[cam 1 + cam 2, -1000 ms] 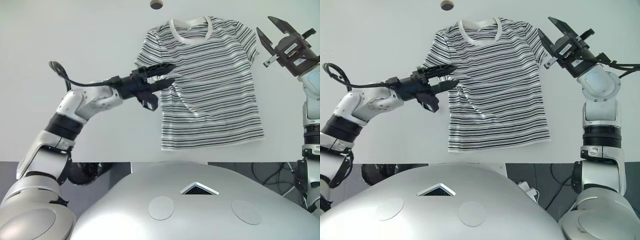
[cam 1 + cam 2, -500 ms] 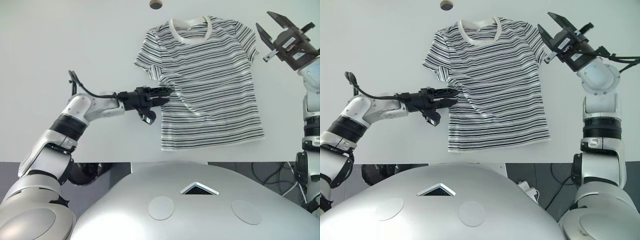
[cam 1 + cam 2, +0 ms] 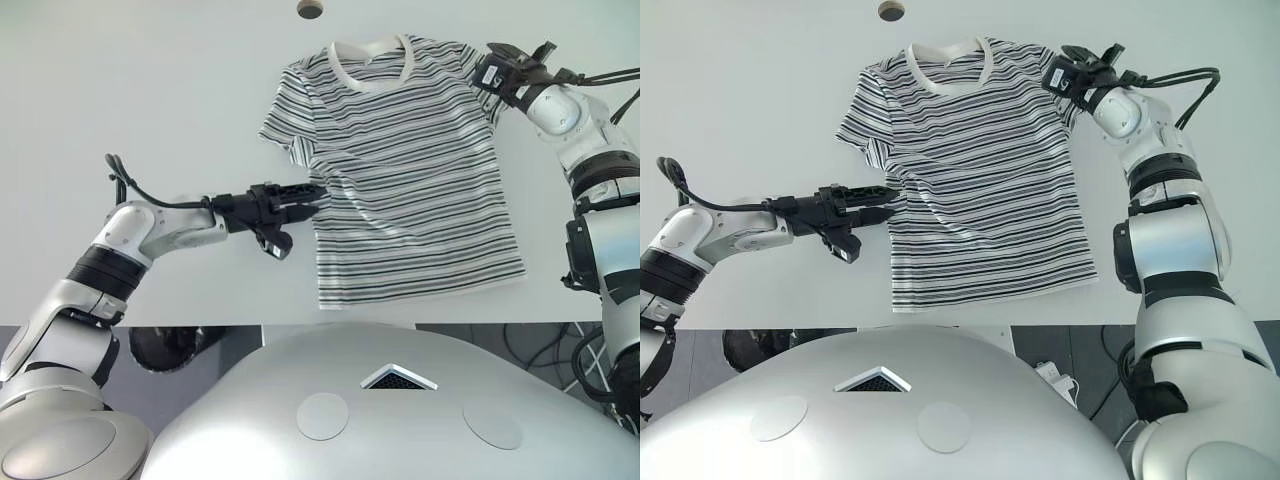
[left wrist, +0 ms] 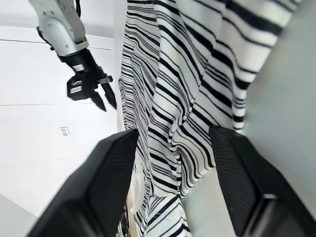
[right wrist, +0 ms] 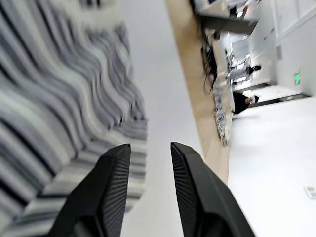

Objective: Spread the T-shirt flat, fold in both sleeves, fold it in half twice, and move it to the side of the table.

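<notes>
T-shirt edge inside wide-spread left pincer; right pincer also spread, at blurred sleeve

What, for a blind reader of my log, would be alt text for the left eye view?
A striped T-shirt lies spread on a white table. The left gripper is at its left edge, the right gripper at the sleeve on the right.

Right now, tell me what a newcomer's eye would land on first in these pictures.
The black-and-white striped short-sleeved T-shirt lies spread in the middle of the plain white table, with a rumpled fold along its edge on the robot's left. The left gripper sits open at that rumpled edge, fabric between its fingers. The right gripper is open at the far right sleeve.
</notes>
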You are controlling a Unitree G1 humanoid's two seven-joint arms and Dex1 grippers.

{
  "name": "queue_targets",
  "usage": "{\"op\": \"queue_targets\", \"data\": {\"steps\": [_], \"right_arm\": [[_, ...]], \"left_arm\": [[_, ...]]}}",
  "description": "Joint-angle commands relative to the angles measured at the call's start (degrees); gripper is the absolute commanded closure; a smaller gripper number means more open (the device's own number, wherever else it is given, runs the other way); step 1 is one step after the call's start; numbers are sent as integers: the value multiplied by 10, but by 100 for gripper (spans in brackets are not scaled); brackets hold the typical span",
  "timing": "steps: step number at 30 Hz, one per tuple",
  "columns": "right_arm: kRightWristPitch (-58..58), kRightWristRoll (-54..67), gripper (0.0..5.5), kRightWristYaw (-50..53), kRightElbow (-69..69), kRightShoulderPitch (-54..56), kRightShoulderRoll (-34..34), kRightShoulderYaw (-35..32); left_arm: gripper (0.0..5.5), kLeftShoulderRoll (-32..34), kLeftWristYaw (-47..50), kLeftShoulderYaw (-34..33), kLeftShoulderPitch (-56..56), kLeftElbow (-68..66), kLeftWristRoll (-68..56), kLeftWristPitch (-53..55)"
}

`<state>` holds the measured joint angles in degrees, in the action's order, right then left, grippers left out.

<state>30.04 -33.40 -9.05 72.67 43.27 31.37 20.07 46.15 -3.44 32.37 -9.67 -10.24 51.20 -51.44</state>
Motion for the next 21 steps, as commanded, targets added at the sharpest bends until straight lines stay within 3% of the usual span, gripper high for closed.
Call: {"op": "queue_targets", "data": {"steps": [1, 14, 21], "right_arm": [[-14, -22, 399, 12, 24, 0, 4, 25], [-35, -46, 399, 88, 45, -11, 61, 48], [-17, -52, 399, 128, 42, -14, 73, 53]], "left_arm": [[282, 30, -47, 19, 32, -13, 36, 8], [282, 106, -96, -22, 89, 20, -8, 22], [282, 92, -105, -38, 81, -7, -45, 29]]}}
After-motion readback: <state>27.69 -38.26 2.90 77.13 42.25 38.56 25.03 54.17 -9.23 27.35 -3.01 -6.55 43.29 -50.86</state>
